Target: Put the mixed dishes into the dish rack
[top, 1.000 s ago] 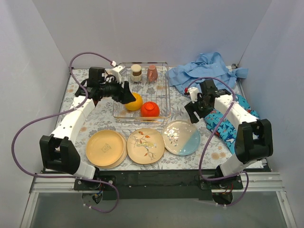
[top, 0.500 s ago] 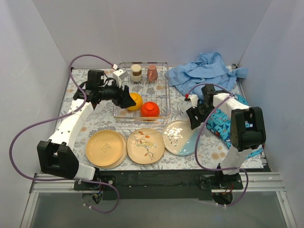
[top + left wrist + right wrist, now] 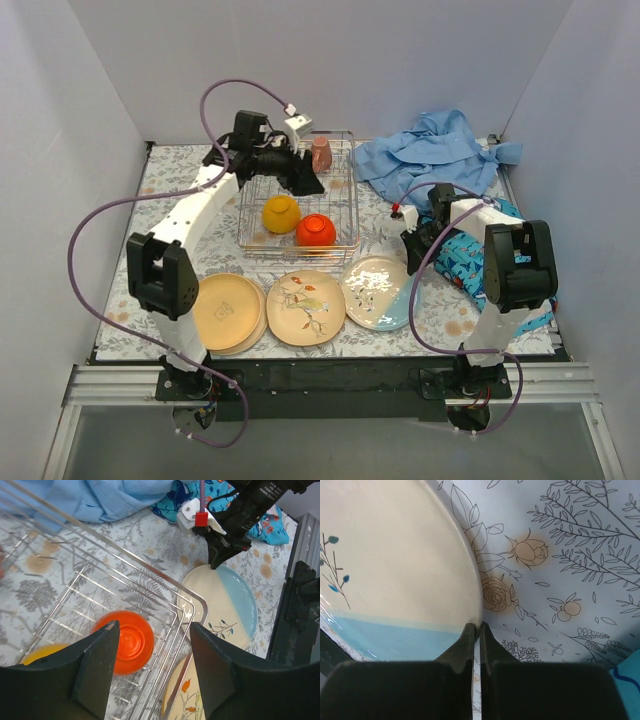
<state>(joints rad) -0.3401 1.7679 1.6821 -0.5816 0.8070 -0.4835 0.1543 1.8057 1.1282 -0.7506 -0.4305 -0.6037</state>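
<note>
Cream-and-blue plate (image 3: 395, 570), glossy, twig-painted, rim in right jaws' pinch; left jaws apart over dish rack (image 3: 338, 190).

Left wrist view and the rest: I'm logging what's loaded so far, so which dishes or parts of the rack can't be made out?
Left wrist view: red bowl motion-blurred; yellow bowl mostly behind a finger of the left gripper.
Top view: far-left corner of the dish rack covered by the left gripper.
Right wrist view: cream-and-blue plate mostly cut off by the frame edges and the right gripper.
</note>
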